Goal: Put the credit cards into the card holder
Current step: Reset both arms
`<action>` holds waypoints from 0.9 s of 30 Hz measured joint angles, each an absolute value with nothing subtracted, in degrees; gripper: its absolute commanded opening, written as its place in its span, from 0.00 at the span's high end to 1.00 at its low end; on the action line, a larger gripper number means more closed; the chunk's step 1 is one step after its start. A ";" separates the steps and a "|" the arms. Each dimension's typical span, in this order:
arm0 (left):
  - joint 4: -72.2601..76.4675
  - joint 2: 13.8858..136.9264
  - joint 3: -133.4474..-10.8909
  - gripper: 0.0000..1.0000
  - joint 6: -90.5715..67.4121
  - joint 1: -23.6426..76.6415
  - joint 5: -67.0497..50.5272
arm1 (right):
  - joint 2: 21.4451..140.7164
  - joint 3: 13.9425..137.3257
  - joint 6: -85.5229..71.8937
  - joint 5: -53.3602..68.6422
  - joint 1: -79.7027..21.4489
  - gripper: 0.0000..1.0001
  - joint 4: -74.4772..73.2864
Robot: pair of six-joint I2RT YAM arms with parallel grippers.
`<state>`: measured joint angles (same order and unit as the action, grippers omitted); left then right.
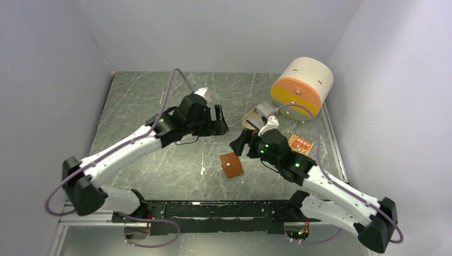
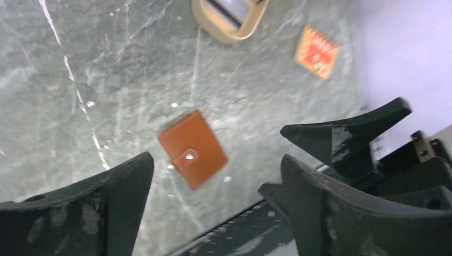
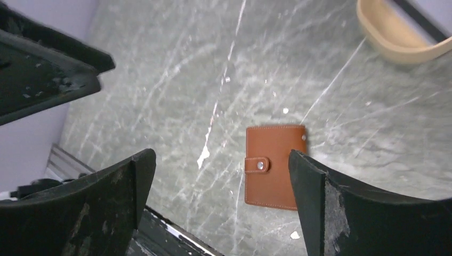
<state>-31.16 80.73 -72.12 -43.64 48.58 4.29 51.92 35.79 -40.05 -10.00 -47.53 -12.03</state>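
Spread right jaws; below, snap-closed card holder [image 3: 273,166]

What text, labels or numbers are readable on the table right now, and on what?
Nothing legible in any view.
Orange pad: pale marks, too blurred to read.
Wallet: plain leather, no text.
Drum box: no lettering visible.
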 measured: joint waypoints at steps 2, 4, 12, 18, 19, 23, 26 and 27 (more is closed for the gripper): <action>-31.29 76.07 -71.44 0.00 -43.11 48.58 5.43 | 47.33 37.74 -39.44 -12.19 -47.53 0.01 -15.05; -31.51 71.16 -69.76 0.00 -42.78 48.58 6.46 | 43.09 39.57 -39.38 -14.55 -47.55 0.01 -18.33; -31.68 50.11 -57.32 0.00 -41.28 48.60 9.23 | 30.98 42.28 -40.82 -22.26 -47.53 0.01 -31.24; -31.55 40.88 -50.37 0.01 -41.87 48.60 10.85 | 26.83 42.41 -41.80 -24.36 -47.53 0.01 -35.55; -31.55 40.36 -49.67 0.00 -42.26 48.60 10.92 | 26.37 42.41 -41.95 -24.47 -47.53 0.01 -35.59; -31.64 40.69 -48.25 0.00 -43.42 48.60 10.90 | 26.28 42.44 -42.44 -24.58 -47.53 0.01 -35.68; -31.64 42.15 -48.25 0.00 -43.88 48.60 10.90 | 27.44 42.44 -42.74 -24.40 -47.53 0.01 -35.90; -31.62 42.44 -48.25 0.01 -43.90 48.60 10.90 | 27.75 42.44 -42.81 -24.36 -47.53 0.01 -35.97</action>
<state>-31.62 42.44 -48.25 -43.90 48.60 10.90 27.75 42.44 -42.81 -24.36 -47.53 -35.97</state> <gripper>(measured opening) 0.995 0.992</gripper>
